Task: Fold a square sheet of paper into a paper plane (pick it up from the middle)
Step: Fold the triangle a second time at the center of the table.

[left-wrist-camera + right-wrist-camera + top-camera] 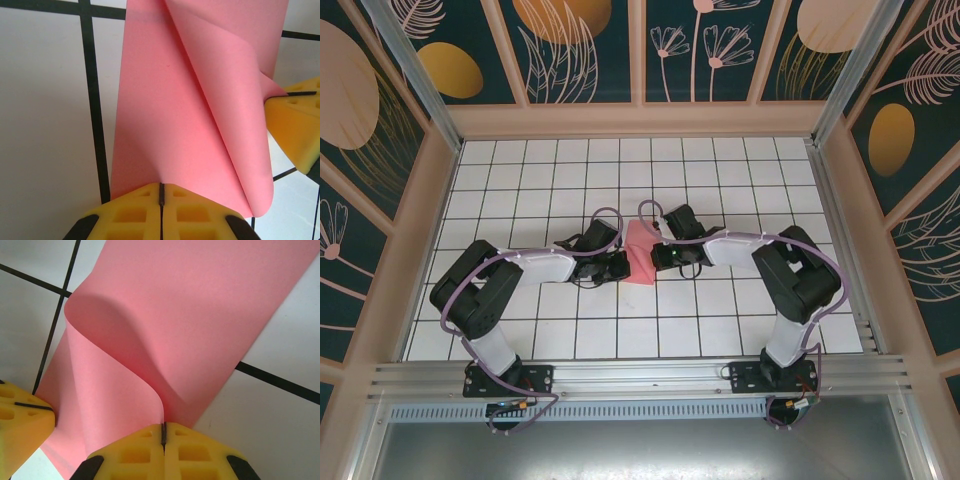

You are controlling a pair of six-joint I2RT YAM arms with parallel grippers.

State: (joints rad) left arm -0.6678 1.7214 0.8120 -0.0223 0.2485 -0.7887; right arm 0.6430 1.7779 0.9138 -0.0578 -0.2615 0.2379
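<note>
The square sheet of paper [642, 255] is a salmon-pink creased wedge, lying mid-table between my two grippers. My left gripper [620, 262] is on its left side and my right gripper [666, 255] on its right. In the left wrist view the left gripper [161, 186] is shut, its yellow pads pinching the near edge of the paper [190, 125], and one flap curls over to the right. In the right wrist view the right gripper [163, 426] is shut on the edge of a raised, curved flap of the paper [200, 305].
The white gridded table [720, 180] is walled on three sides by a pink frame [640, 120]. Each wrist view catches the other gripper's yellow fingers [295, 125] [20, 420] touching the paper close by. Both arms bend inward from their bases at the near edge.
</note>
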